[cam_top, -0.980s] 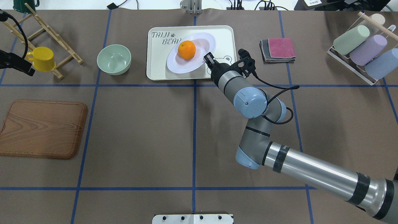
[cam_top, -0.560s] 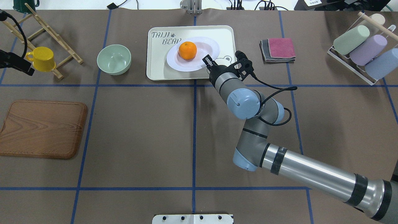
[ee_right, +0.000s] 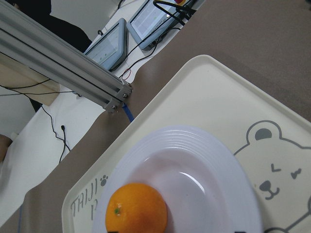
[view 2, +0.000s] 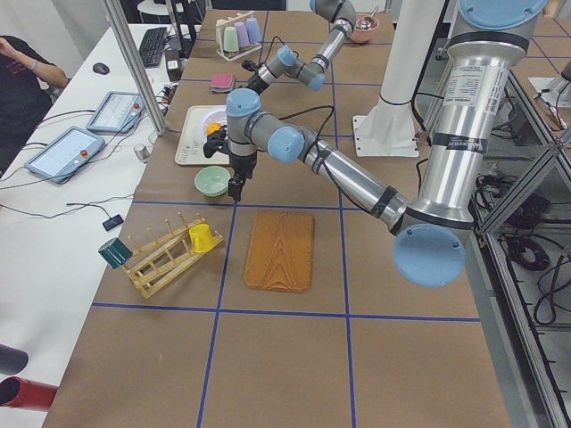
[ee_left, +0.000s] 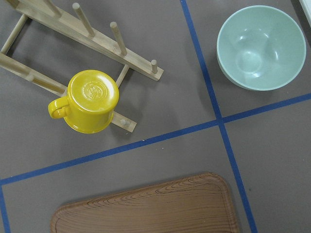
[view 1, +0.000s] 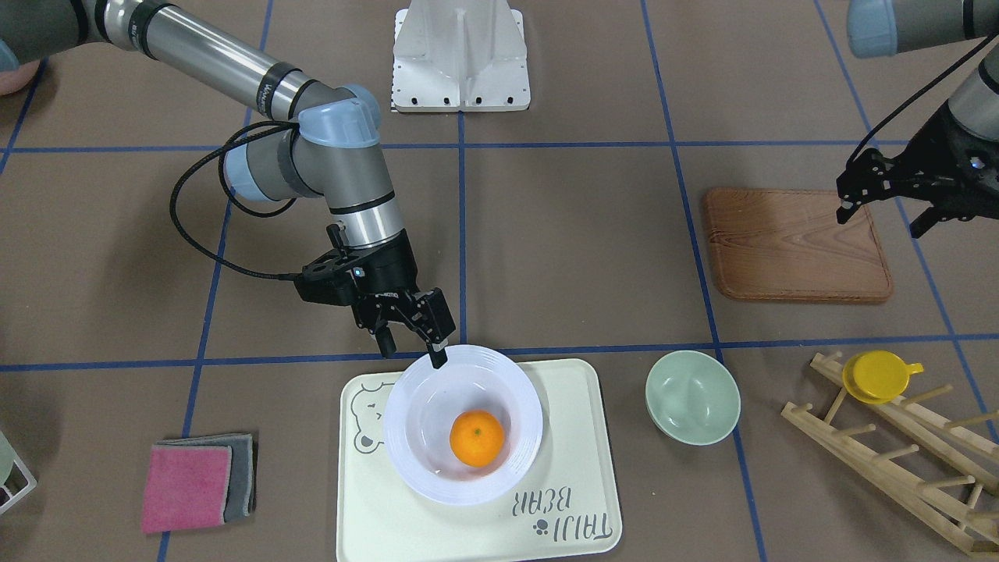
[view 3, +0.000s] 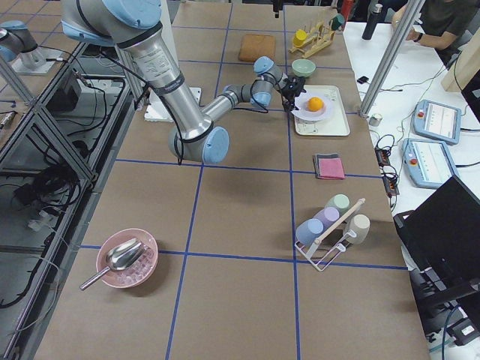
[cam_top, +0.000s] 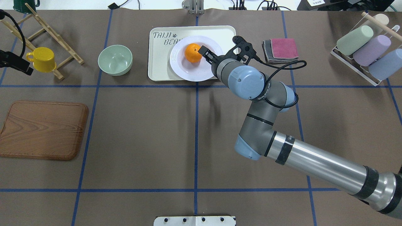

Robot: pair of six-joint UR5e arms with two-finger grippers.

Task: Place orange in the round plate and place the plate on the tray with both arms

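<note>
The orange (view 1: 477, 438) lies in the hollow of the white plate (view 1: 417, 421), and the plate sits on the cream tray (view 1: 581, 437), at the tray's edge nearest the robot, its rim just over that edge. The tray lies at the middle of the bench's far edge. The right arm (view 1: 343, 172) reaches to the plate. Its jaws are released and spread, empty, one tip over the plate's near rim. The left arm (view 1: 982, 94) hangs at the bench's left end, over the corner of the wooden board (view 1: 796, 246). Its jaws are also apart and empty. A green bowl (view 1: 692, 396) stands just beside the tray, and a yellow cup (view 1: 876, 376) rests on a wooden rack (view 1: 897, 453).
</note>
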